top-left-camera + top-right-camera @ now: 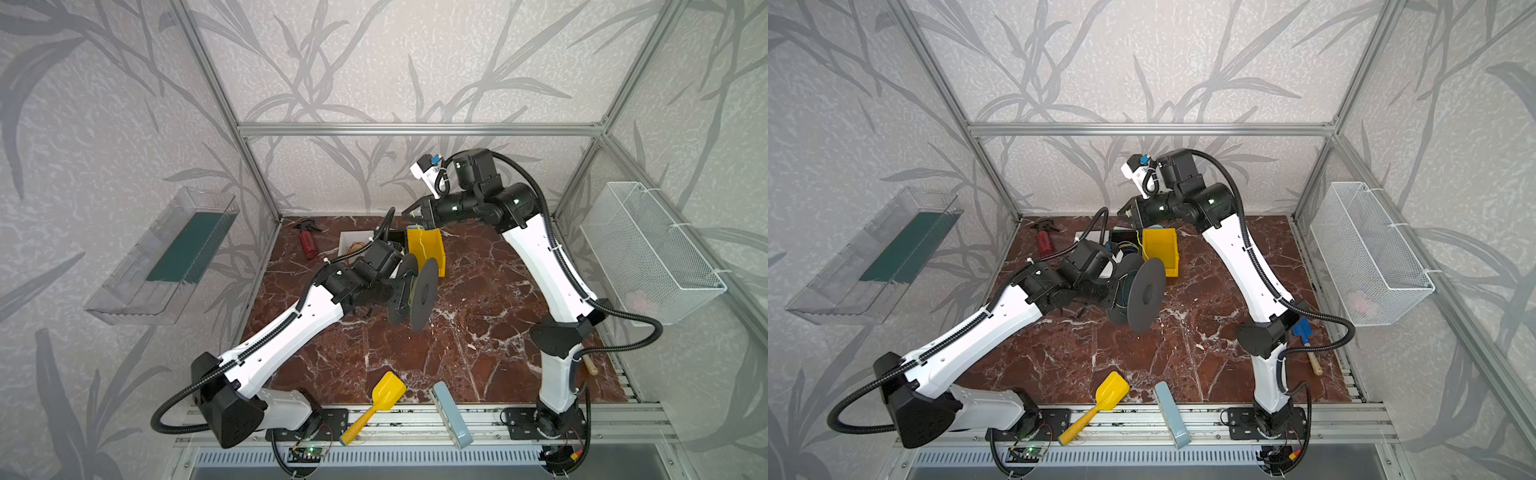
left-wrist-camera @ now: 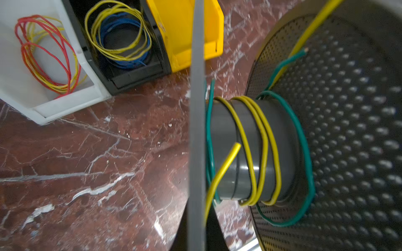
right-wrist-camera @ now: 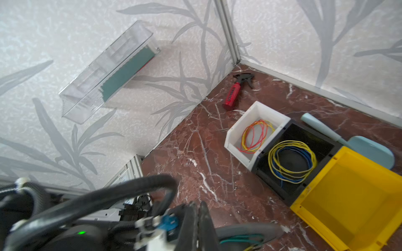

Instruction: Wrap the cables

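A grey spool (image 1: 424, 293) (image 1: 1146, 293) hangs tilted above the middle of the marble floor. My left gripper (image 1: 397, 305) (image 2: 196, 228) is shut on the edge of one flange. The thin yellow cable (image 2: 243, 139) loops a few times round the hub beside a green wire (image 2: 304, 139), and one loose yellow end sticks out. Another stretch of yellow cable climbs past the perforated flange. My right gripper (image 1: 409, 214) (image 1: 1123, 212) (image 3: 197, 205) is raised behind the spool, shut, with the yellow cable running down from its tips.
At the back stand a white bin (image 3: 256, 113) with a red-and-yellow bundle, a black bin (image 3: 272, 184) with a blue-and-yellow bundle, and a yellow bin (image 1: 426, 249). A red spray bottle (image 1: 308, 243) lies back left. A yellow scoop (image 1: 378, 405) and a pale blue block (image 1: 451, 415) lie in front.
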